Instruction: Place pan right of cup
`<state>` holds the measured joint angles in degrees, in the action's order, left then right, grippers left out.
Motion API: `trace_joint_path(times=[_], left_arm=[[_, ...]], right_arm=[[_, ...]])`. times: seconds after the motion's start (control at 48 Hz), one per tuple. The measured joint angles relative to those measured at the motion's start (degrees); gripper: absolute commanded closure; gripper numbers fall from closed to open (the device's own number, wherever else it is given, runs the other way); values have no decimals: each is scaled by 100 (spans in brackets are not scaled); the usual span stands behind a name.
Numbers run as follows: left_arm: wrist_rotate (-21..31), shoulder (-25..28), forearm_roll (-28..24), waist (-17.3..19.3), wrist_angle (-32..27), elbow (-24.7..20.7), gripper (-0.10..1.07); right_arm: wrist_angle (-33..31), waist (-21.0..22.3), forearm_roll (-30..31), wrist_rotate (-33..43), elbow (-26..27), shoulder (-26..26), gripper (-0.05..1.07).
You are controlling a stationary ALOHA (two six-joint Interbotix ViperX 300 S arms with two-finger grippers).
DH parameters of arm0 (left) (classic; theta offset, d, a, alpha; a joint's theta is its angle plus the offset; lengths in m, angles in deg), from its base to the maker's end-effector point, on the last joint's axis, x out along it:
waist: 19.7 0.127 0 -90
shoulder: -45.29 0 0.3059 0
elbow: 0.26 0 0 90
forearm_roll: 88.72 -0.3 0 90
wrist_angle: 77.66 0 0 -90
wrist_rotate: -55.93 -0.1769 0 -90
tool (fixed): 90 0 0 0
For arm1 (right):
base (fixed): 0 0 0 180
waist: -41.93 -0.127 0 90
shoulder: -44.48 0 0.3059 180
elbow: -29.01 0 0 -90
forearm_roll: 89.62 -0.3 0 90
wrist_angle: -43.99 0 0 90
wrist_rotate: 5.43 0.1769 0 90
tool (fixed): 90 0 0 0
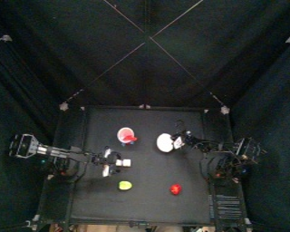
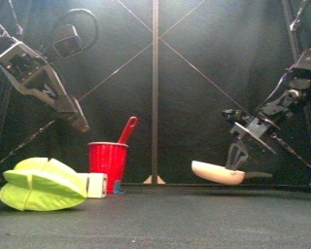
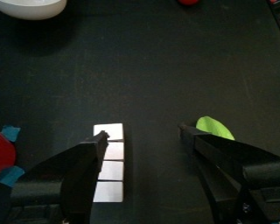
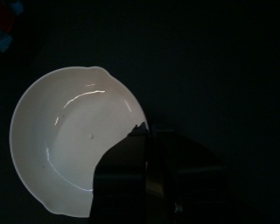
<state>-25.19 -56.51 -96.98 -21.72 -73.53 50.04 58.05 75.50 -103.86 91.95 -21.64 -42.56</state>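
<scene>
Placing step underway: the right gripper pinches the rim of the pan, which sits tilted, low, right of the cup, well apart. Can't tell if it touches the table. Next: lower flat, then let go. Left gripper hangs wide open, holding nothing, near the cup. Yellow-green blob and small red object are in front of the cup; nothing blocks the spot.

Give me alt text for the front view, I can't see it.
The right gripper grips the rim of a tilted white pan just above the table. To its left stand a red cup and a yellow-green object; the left arm hangs above them.
</scene>
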Motion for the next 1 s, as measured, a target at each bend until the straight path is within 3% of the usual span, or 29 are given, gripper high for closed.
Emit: trace_joint_path(times=[0.271,1.0], left_arm=[[0,0,0,-9,0,0,0],[0,0,0,-9,9,-9,0]], right_arm=[[9,0,-79,0,-18,0,25],[18,-9,-62,0,-18,0,24]])
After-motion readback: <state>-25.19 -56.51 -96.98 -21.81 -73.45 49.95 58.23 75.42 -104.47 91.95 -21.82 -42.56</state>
